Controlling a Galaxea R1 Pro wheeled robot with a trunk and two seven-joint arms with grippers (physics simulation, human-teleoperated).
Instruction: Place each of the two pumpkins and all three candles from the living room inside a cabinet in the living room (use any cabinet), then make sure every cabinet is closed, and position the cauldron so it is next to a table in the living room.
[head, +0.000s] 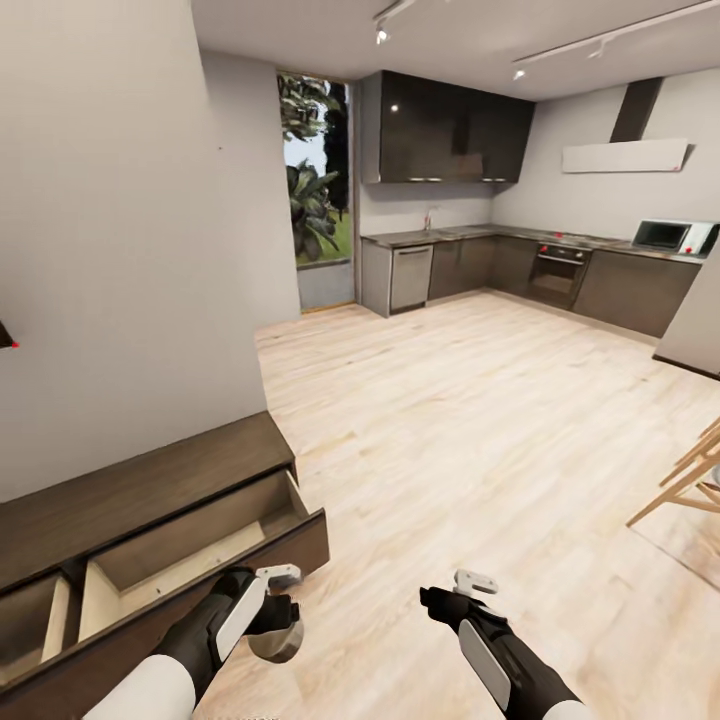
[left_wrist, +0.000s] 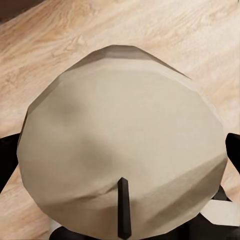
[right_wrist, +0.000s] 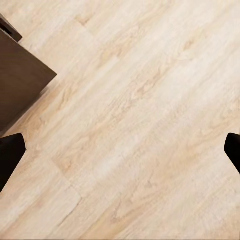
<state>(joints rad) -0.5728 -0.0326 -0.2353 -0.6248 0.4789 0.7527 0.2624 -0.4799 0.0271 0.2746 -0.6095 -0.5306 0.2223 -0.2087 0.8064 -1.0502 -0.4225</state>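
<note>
- The left jaws (head: 283, 628) are clenching a candle (head: 277, 640), seen in the head view as a pale grey stub hanging just off the front corner of the open drawer (head: 200, 545); the right jaws (right_wrist: 120, 150) are hanging released and empty, their dark tips spread wide over bare floor (head: 480, 430).
- In the left wrist view the candle (left_wrist: 122, 145) is swelling across most of the frame, a black finger (left_wrist: 7, 155) pressing at one flank, floorboards showing beyond it.
- The cabinet (head: 130, 490) is standing against the wall at the robot's left, two drawers pulled out, their beige insides showing nothing from this angle.
- The candle is hovering over the floor, not over the drawer, so letting go now would likely be dropping it onto the boards, where a round stub could be rolling away.
- Swinging the arm across could be knocking the candle or wrist against the drawer's raised front edge, since the candle is sitting close beside that corner.
- The grip looks to be bearing on curved sides, so a jolt could be twisting the candle loose; how deep it sits cannot be told.
- The right arm is idling near the cabinet's corner (right_wrist: 20, 82) and could be brushing it if the base turns.
</note>
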